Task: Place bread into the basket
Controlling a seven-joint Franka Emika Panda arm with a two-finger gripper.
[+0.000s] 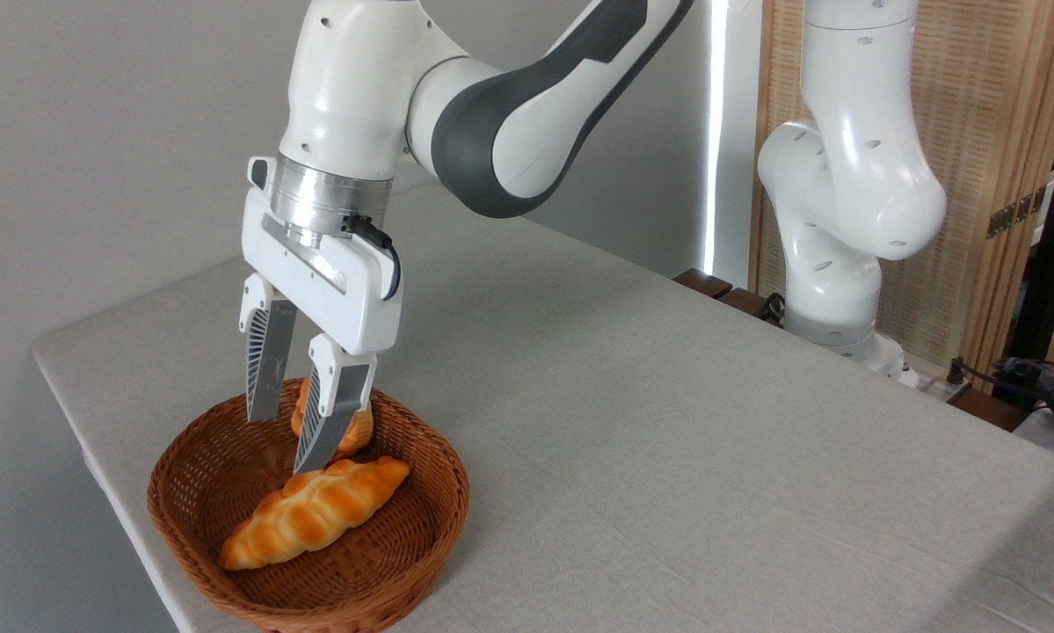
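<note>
On a pale grey cloth-covered table before a grey wall, oval brown wicker basket at the near-left corner, glossy golden braided bread lying inside it, white two-finger gripper just above, jaws apart, empty, round orange bun behind its fingers.

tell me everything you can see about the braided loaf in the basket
The long braided loaf with a glossy golden-orange crust has paler creases between its plump segments and tapered ends. It looks whole and unsquashed. It lies flat and diagonal inside the oval brown woven wicker basket, resting on the floor, its lower-left tip near the wall. The robot's white hand hangs open above it, one fingertip close to its upper end; contact is unclear.
</note>
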